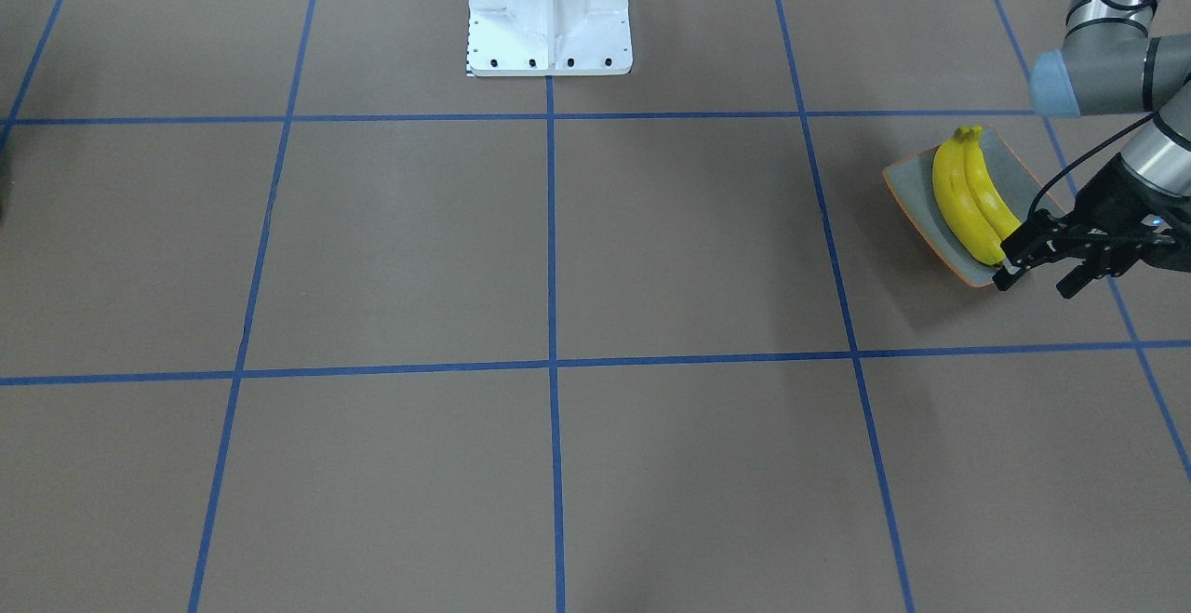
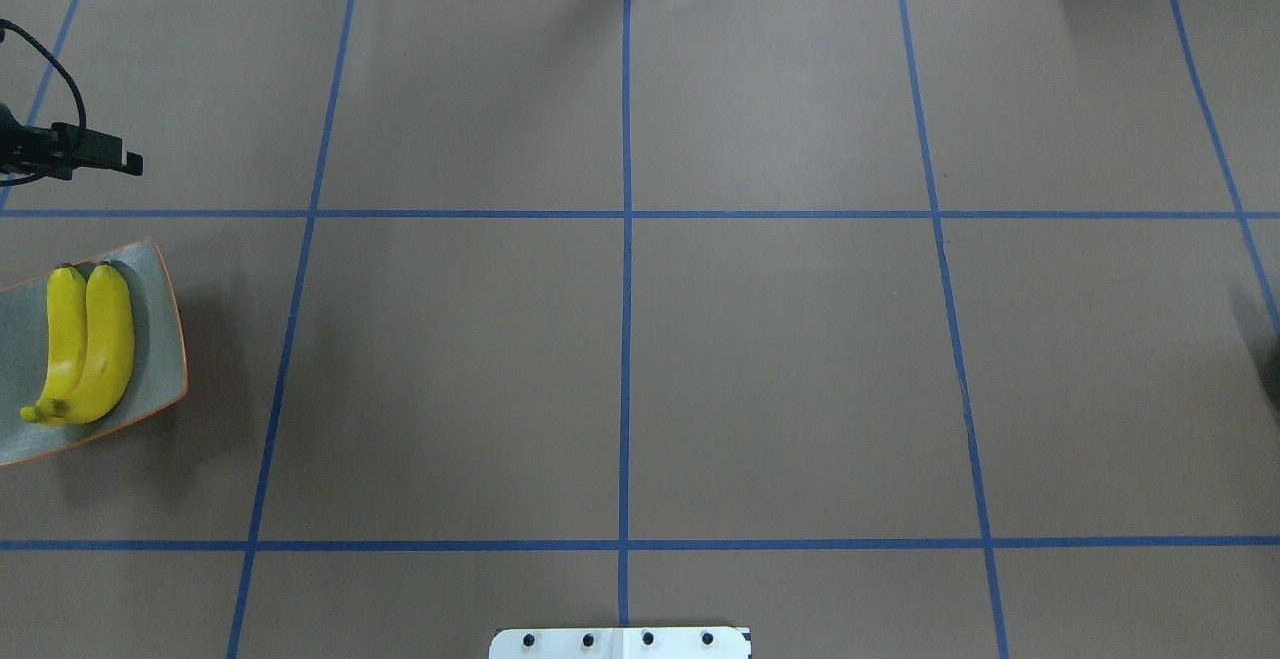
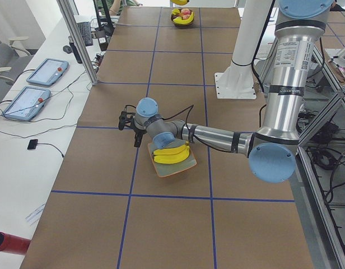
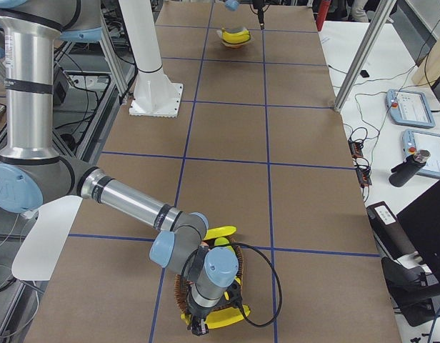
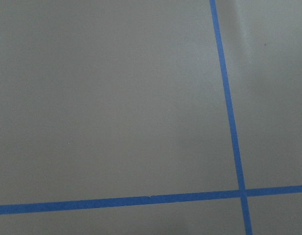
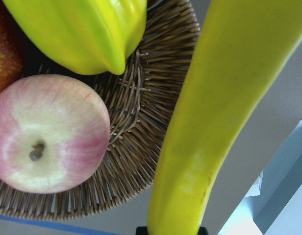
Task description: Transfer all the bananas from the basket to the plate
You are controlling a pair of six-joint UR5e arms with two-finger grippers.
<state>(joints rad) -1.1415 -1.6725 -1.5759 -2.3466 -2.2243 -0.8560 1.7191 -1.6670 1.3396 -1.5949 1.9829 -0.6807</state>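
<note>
My right gripper (image 4: 203, 326) is closed on a banana (image 6: 200, 122), as far as I can judge. In the wrist view the fruit runs straight up from between the dark pads, above the basket (image 6: 151, 103). My left gripper (image 1: 1035, 283) has its fingers spread with nothing in them, and it hangs by the corner of the plate (image 1: 914, 183) farthest from the robot.

Progress: two bananas (image 1: 970, 199) lie on the plate side by side and touching, stems toward the robot. A third is in my right gripper. A yellow piece (image 4: 220, 233) shows at the basket's far rim in the right side view; I cannot tell if it is a banana. So roughly half is done, with at least one carry left. The apple (image 6: 48, 132) and the ribbed yellow-green fruit (image 6: 82, 29) in the basket are not part of the job.

Room: the basket sits at the right end of the table (image 2: 780, 369) and the plate at the left end, well apart. The plate is partly cut off by the overhead view's edge. Between them I see only brown surface and blue tape lines (image 2: 626, 339), with the white base (image 1: 549, 8) on the robot's side, so the path looks open. The plate has bare strips on both sides of the pair. The left gripper sits close to it, so I'd watch that corner when the right arm comes across.
</note>
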